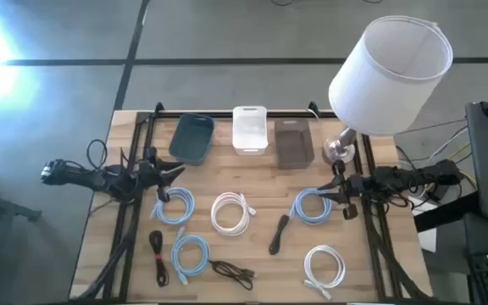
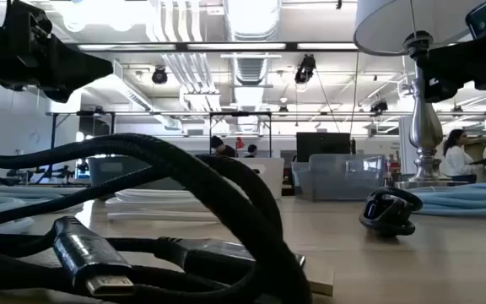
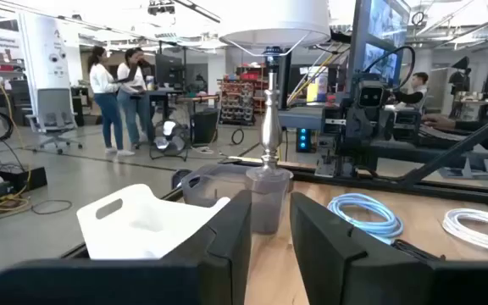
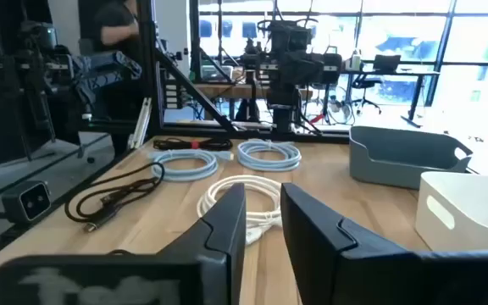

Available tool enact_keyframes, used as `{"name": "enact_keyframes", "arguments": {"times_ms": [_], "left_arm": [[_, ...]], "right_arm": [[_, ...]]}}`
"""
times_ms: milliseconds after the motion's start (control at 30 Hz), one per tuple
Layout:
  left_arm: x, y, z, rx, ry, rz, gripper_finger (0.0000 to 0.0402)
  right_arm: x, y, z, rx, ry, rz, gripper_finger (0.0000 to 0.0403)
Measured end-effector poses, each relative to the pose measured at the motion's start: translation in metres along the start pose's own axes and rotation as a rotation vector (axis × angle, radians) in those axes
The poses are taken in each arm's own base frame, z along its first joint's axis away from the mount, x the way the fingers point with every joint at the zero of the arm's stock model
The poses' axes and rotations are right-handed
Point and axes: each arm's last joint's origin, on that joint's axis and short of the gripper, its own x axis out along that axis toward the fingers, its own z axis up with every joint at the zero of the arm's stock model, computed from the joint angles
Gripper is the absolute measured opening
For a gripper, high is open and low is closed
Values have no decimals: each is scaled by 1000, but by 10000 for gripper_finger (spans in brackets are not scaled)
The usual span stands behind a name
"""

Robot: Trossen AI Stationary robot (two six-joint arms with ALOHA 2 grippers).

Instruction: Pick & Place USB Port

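Observation:
Several coiled USB cables lie flat on the wooden table: light blue coils (image 1: 174, 206) (image 1: 313, 206) (image 1: 191, 254), white coils (image 1: 231, 212) (image 1: 324, 267), and black cables (image 1: 278, 233) (image 1: 234, 272) (image 1: 157, 250). Three bins stand along the far edge: blue-grey (image 1: 191, 138), white (image 1: 250, 129) and grey (image 1: 293, 142). My left gripper (image 1: 179, 172) (image 3: 269, 241) hovers open at the table's left side, above and beside a blue coil. My right gripper (image 1: 320, 193) (image 4: 263, 224) hovers open at the right side, over the edge of another blue coil (image 3: 364, 212). Neither touches anything.
A lamp with a white shade (image 1: 388, 76) and metal base (image 1: 339, 151) stands at the far right corner, close to my right arm. Black frame rails (image 1: 134, 212) (image 1: 378, 237) run along both sides of the table. People stand in the room beyond (image 3: 117, 93).

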Motion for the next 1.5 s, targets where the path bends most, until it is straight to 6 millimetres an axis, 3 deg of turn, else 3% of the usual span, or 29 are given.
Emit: {"name": "enact_keyframes", "arguments": {"times_ms": [300,733,1200,1500], "left_arm": [[0,0,0,0,0,0,87],[0,0,0,0,0,0,87],[0,0,0,0,0,0,87],[0,0,0,0,0,0,87]], "right_arm": [[0,0,0,0,0,0,86],[0,0,0,0,0,0,68],[0,0,0,0,0,0,87],[0,0,0,0,0,0,73]]}}
